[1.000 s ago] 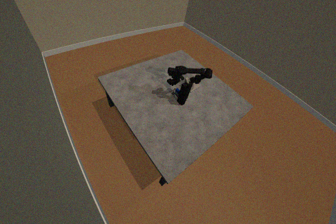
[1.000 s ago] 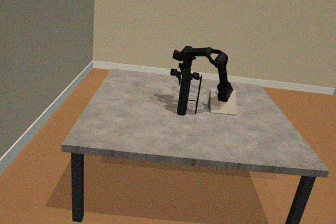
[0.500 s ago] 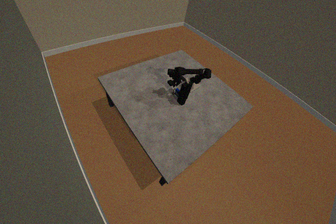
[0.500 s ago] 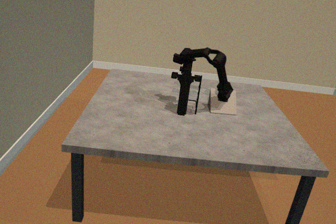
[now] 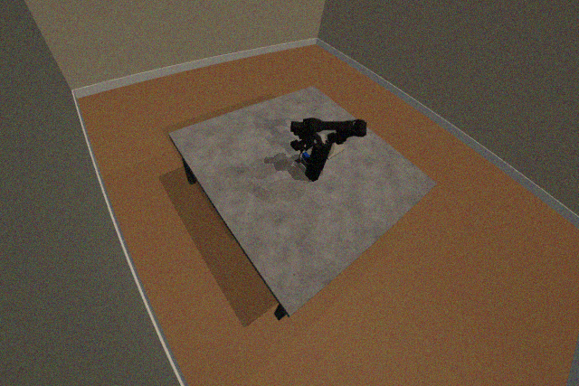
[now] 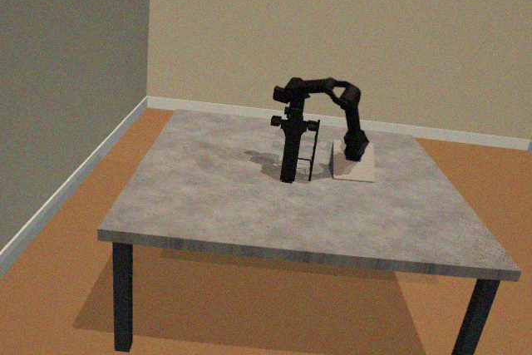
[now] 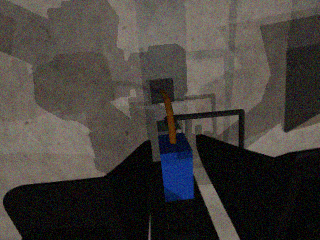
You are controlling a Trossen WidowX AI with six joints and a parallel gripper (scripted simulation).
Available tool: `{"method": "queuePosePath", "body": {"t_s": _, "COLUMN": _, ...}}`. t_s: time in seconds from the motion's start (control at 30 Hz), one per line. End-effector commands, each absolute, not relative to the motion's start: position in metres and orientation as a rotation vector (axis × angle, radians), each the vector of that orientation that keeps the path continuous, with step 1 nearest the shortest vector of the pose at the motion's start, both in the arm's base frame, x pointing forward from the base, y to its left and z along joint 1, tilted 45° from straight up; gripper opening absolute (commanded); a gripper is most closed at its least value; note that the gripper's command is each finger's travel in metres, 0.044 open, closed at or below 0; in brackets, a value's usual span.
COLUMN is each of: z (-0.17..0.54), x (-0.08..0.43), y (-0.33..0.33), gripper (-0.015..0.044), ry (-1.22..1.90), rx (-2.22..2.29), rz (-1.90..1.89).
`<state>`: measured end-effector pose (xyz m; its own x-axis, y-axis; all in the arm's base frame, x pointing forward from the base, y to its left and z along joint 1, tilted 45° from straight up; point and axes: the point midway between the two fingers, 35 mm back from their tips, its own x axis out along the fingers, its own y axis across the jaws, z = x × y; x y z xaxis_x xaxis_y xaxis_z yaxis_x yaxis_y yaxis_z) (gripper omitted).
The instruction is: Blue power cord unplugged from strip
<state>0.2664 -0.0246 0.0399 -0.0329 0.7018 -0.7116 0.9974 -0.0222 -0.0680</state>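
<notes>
Tool (image 7: 176, 150) partly open, fingers flanking blue plug (image 7: 176, 167) at 6 o'clock; nothing gripped. Orange cord (image 7: 170, 116) seen rising from plug toward 12 o'clock, above grey worktop (image 7: 30, 135).

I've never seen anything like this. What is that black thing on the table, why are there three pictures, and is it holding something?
The black jointed thing is a robot arm, standing on a tan base plate on the grey stone-look table. One picture looks down from high in the room, one from the side, and the third comes from a camera on the arm's wrist. The arm bends over a tall black upright block. In the wrist picture its end effector has a dark finger on either side of a blue box-shaped plug with a thin orange strand leading from it. The fingers are partly open, not squeezing, so nothing is held.
</notes>
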Motion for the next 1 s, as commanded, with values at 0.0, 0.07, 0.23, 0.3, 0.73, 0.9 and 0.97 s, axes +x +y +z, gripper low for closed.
{"method": "queuePosePath", "body": {"t_s": 0.0, "z": 0.046, "x": 0.266, "y": -0.018, "gripper": 0.0160, "ry": 1.786, "rx": 1.776, "rz": -0.810}}
{"method": "queuePosePath", "body": {"t_s": 0.07, "z": 0.049, "x": 0.266, "y": -0.015, "gripper": 0.0160, "ry": 1.786, "rx": 1.776, "rz": -0.810}}
{"method": "queuePosePath", "body": {"t_s": 0.23, "z": 0.054, "x": 0.266, "y": -0.010, "gripper": 0.0160, "ry": 1.787, "rx": 1.776, "rz": -0.809}}
{"method": "queuePosePath", "body": {"t_s": 0.3, "z": 0.054, "x": 0.266, "y": -0.010, "gripper": 0.0160, "ry": 1.787, "rx": 1.777, "rz": -0.809}}
{"method": "queuePosePath", "body": {"t_s": 0.73, "z": 0.046, "x": 0.266, "y": -0.001, "gripper": 0.0160, "ry": 1.787, "rx": 1.777, "rz": -0.809}}
{"method": "queuePosePath", "body": {"t_s": 0.9, "z": 0.046, "x": 0.266, "y": -0.004, "gripper": 0.0134, "ry": 1.786, "rx": 1.771, "rz": -0.812}}
{"method": "queuePosePath", "body": {"t_s": 0.97, "z": 0.046, "x": 0.266, "y": -0.004, "gripper": 0.0081, "ry": 1.786, "rx": 1.771, "rz": -0.812}}
